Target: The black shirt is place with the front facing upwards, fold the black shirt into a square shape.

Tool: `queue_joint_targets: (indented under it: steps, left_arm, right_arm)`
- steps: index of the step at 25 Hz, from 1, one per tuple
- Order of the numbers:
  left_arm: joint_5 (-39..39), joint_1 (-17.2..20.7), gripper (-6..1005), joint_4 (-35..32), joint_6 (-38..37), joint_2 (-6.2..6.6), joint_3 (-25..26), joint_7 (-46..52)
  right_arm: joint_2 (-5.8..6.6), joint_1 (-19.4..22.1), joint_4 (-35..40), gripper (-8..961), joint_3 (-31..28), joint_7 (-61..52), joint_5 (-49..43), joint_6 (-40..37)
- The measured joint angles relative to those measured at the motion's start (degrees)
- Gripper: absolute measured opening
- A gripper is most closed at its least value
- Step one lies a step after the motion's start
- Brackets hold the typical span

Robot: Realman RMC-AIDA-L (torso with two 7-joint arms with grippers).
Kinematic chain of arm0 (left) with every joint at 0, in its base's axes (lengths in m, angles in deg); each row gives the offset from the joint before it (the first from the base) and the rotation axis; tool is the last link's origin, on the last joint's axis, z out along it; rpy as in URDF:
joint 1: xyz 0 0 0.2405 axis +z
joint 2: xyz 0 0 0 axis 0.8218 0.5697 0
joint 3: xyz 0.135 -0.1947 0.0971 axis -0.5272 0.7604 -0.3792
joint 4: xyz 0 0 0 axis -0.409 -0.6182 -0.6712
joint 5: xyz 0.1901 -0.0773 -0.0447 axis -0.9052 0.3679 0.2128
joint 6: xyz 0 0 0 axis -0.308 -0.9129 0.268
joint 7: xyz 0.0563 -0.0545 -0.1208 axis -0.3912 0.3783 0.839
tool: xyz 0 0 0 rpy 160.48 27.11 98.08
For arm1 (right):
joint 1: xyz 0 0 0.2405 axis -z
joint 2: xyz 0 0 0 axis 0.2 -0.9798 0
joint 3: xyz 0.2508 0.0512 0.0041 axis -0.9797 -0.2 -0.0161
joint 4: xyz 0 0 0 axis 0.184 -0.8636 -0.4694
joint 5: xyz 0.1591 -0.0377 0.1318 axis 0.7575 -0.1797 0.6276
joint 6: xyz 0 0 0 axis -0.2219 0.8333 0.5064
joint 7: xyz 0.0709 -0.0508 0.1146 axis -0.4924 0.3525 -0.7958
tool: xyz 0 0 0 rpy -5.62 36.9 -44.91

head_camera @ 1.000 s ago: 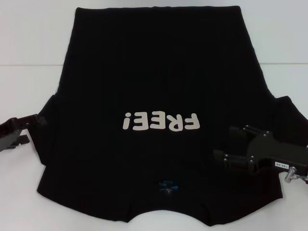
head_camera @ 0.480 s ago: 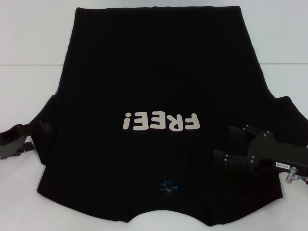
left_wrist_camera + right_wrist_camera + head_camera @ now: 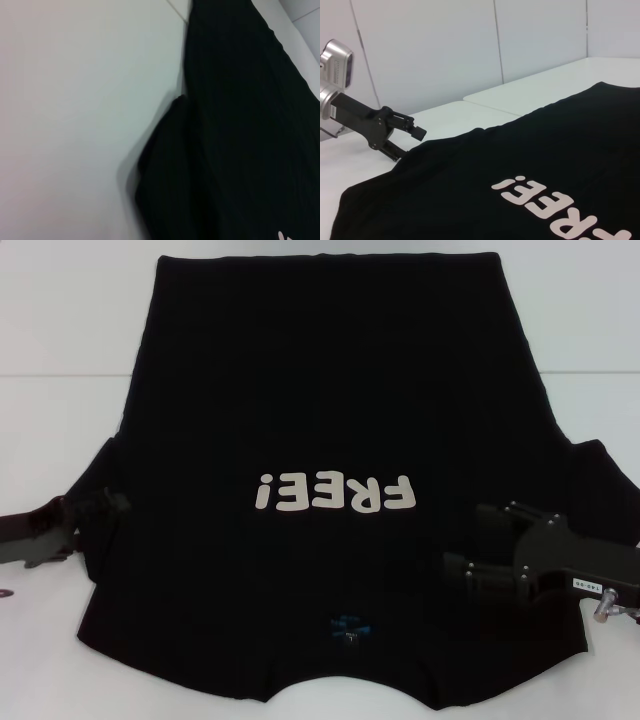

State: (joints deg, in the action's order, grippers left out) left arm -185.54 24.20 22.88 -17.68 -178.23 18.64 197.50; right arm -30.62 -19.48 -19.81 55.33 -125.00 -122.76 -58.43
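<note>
The black shirt (image 3: 330, 400) lies flat on the white table, front up, with cream "FREE!" lettering (image 3: 333, 493) and a blue neck label (image 3: 350, 625) near the front edge. My left gripper (image 3: 108, 510) reaches in from the left at the shirt's left sleeve. The right wrist view shows the left gripper (image 3: 410, 142) open, its jaws at the sleeve's edge. My right gripper (image 3: 470, 545) hangs open over the shirt's right shoulder area, holding nothing. The left wrist view shows the sleeve, the shirt's body and the table.
The white table (image 3: 60, 330) extends to the left, right and behind the shirt, with a seam line (image 3: 60, 375) across it. White wall panels (image 3: 445, 45) stand behind the table.
My left gripper has moved right, from beside the left sleeve onto its edge. The right gripper and the shirt have stayed put.
</note>
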Motion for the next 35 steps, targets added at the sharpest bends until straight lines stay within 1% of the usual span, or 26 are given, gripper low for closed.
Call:
queue_joint_targets:
  steps: [5,10,16,21,27,35]
  left_arm:
    - [-0.07,-0.36,949,0.19,-0.43,0.33,0.07,0.07]
    - [-0.11,-0.59,899,-0.25,0.14,0.45,-1.25,0.12]
    - [-0.62,-1.02,728,-0.29,1.71,0.48,-2.42,0.17]
    - [-1.41,-1.13,493,-0.31,2.47,0.47,-2.63,0.22]
    - [-1.47,-1.19,261,-0.31,2.93,0.43,-3.01,0.57]
    - [-1.47,-1.00,27,-0.31,4.46,0.40,-2.71,0.94]
  right_arm:
    - [0.00,0.12,-0.01,915,-0.05,0.00,-0.04,-0.04]
    - [0.00,0.48,0.07,914,-0.26,-0.01,-0.04,-0.64]
    - [0.00,0.69,0.37,912,-0.55,0.00,0.01,-1.53]
    - [0.00,0.75,0.33,911,-0.55,0.00,0.00,-1.54]
    - [0.00,0.79,0.41,909,-0.53,0.00,0.00,-1.59]
    - [0.00,0.77,0.44,906,-0.53,0.00,0.00,-1.61]
